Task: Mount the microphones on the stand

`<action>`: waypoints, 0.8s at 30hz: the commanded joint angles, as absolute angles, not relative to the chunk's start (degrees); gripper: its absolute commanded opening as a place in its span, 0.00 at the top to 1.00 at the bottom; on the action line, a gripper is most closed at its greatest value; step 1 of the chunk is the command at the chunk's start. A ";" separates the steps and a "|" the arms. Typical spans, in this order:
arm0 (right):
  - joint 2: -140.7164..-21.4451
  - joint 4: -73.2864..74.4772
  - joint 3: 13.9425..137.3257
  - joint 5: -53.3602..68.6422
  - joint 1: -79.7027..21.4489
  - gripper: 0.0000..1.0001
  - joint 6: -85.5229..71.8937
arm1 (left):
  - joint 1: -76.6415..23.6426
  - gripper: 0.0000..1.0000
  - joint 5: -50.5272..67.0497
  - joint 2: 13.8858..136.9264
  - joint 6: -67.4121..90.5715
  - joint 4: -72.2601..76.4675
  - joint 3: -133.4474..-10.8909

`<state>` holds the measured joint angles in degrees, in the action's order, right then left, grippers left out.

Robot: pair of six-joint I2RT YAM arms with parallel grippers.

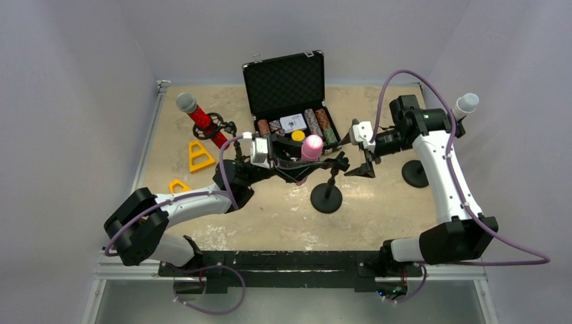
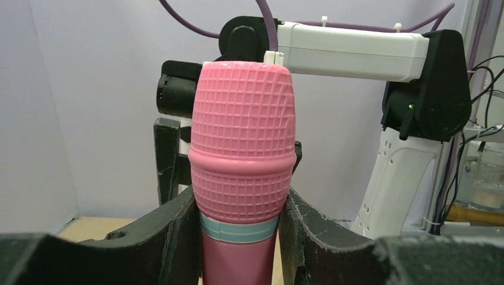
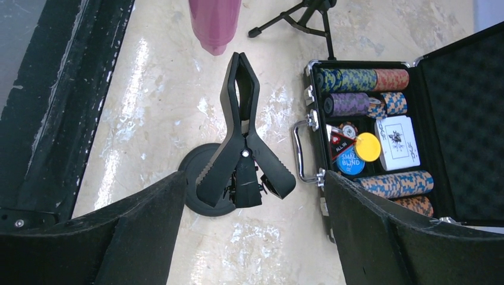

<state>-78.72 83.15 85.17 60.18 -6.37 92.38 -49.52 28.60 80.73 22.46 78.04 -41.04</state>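
My left gripper point(image 1: 305, 160) is shut on the pink microphone point(image 1: 311, 146) just below its head and holds it upright above the table; it fills the left wrist view point(image 2: 241, 142). Just right of it stands a black stand point(image 1: 326, 198) with a round base and a spring clip point(image 3: 242, 133) on top. The clip's mouth points at the pink microphone's lower end point(image 3: 214, 22). My right gripper point(image 1: 365, 169) is open and empty, hovering over the clip's handles point(image 3: 252, 184). The glittery red microphone point(image 1: 199, 119) sits in a stand at back left. The white microphone point(image 1: 465, 104) sits in a stand at far right.
An open black case point(image 1: 284, 79) of poker chips point(image 3: 362, 80) lies at the back centre. Two yellow triangular pieces point(image 1: 199, 156) lie at the left. The white microphone's stand base point(image 1: 415, 174) sits beside my right arm. Grey walls close in both sides.
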 commanded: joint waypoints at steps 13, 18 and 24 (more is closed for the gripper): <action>-81.08 84.98 86.51 63.65 -7.12 0.60 92.11 | -49.13 1.00 31.11 86.83 24.24 81.57 -49.61; -80.60 84.86 86.22 63.88 -7.12 0.81 92.37 | -49.13 1.00 30.94 88.00 24.31 81.56 -50.55; -80.85 84.99 86.35 65.60 -7.12 0.91 91.66 | -49.29 1.00 30.67 90.66 25.29 81.56 -53.05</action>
